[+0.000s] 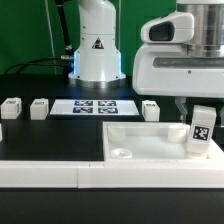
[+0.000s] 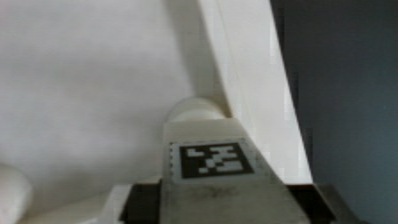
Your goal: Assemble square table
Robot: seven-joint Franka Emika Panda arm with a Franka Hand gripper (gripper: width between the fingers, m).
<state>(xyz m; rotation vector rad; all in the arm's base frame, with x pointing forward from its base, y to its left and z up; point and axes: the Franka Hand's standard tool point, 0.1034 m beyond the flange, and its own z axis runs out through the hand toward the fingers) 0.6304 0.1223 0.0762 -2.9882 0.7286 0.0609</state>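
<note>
Exterior view | gripper [image 2: 214, 203] clamped on held leg [image 1: 202, 128], upright at square table slab [image 1: 135, 135] corner, exterior view's right | three loose legs [image 1: 40, 108] beyond slab, near marker board [image 1: 95, 107] | apparently none seated; all four pending.

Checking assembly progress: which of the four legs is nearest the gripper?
The upright leg at the tabletop's corner on the exterior view's right, just below the gripper. The other three sit behind on the dark table.
</note>
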